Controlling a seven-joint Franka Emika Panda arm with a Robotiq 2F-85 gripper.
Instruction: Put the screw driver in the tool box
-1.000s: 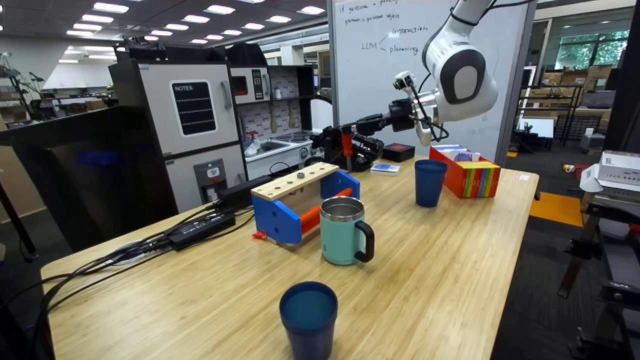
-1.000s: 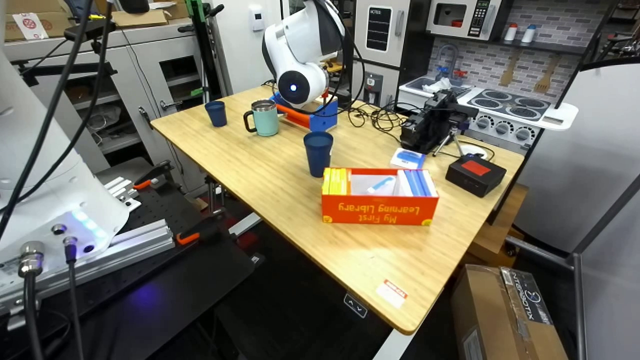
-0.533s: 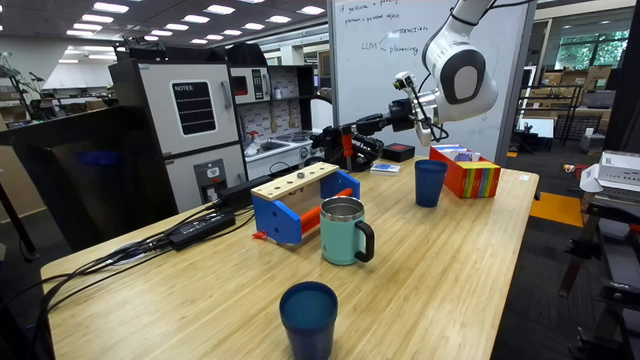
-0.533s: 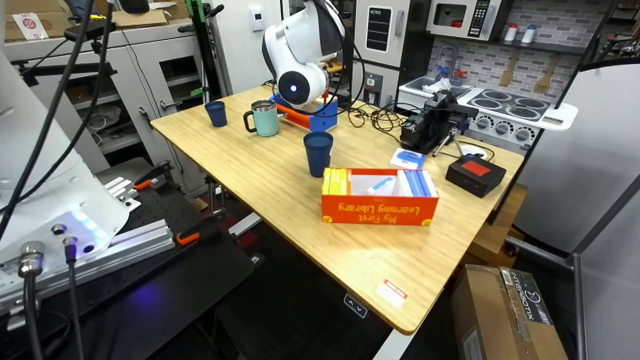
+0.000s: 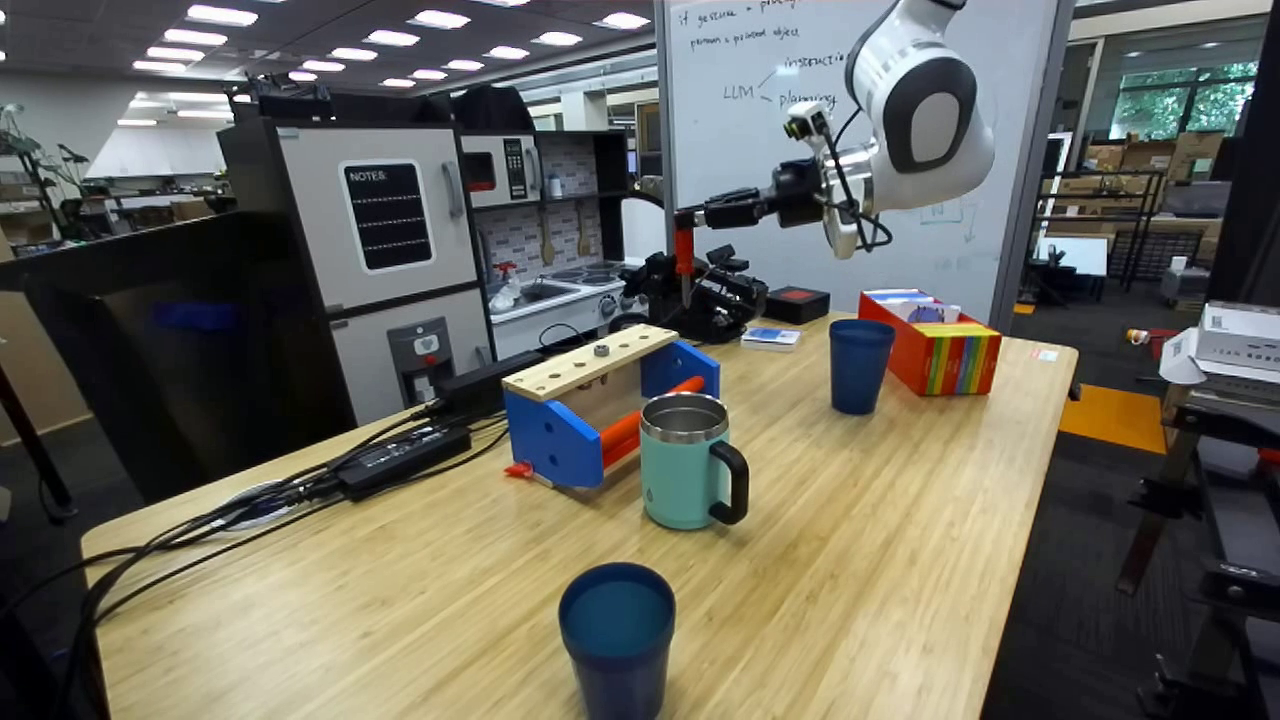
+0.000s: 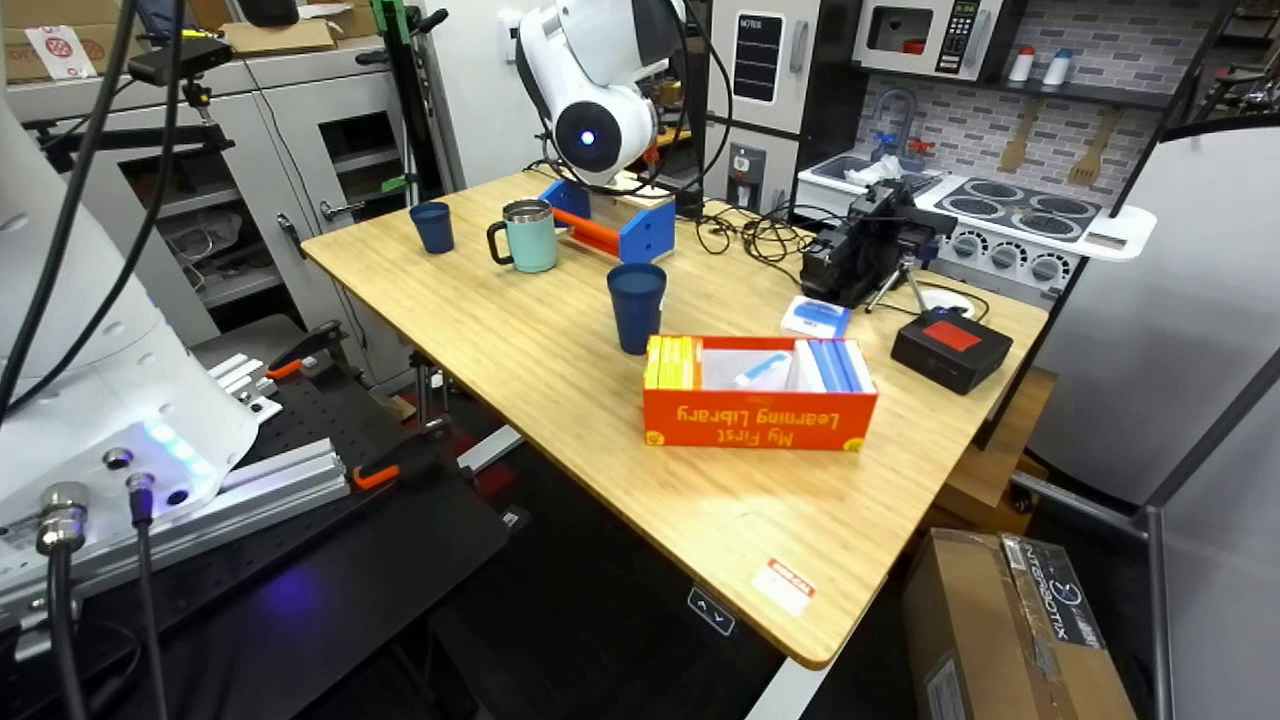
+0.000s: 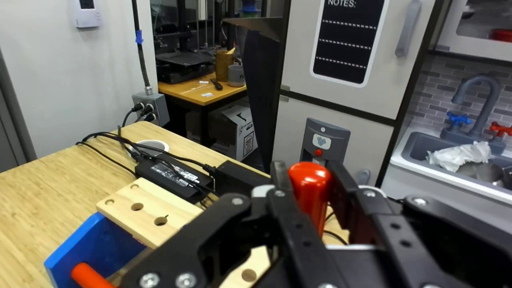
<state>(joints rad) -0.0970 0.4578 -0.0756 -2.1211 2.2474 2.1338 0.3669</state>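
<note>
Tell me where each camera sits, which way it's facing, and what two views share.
An exterior view: raised at an end of the table, blue cup nearest, facing the whiteboard; arm and gripper show.
An exterior view: raised beside the robot's base, facing the toy kitchen; base and arm show.
Wrist view: on the arm, facing the toy fridge; gripper shows, holding the screwdriver.
Both exterior views share the mug.

You have lifted the gripper higher above the wooden-topped blue box, and the screw driver it holds has risen with it, its shaft now clear of that box in an exterior view. Your arm has come up too, uncovering more of the box's blue end.
</note>
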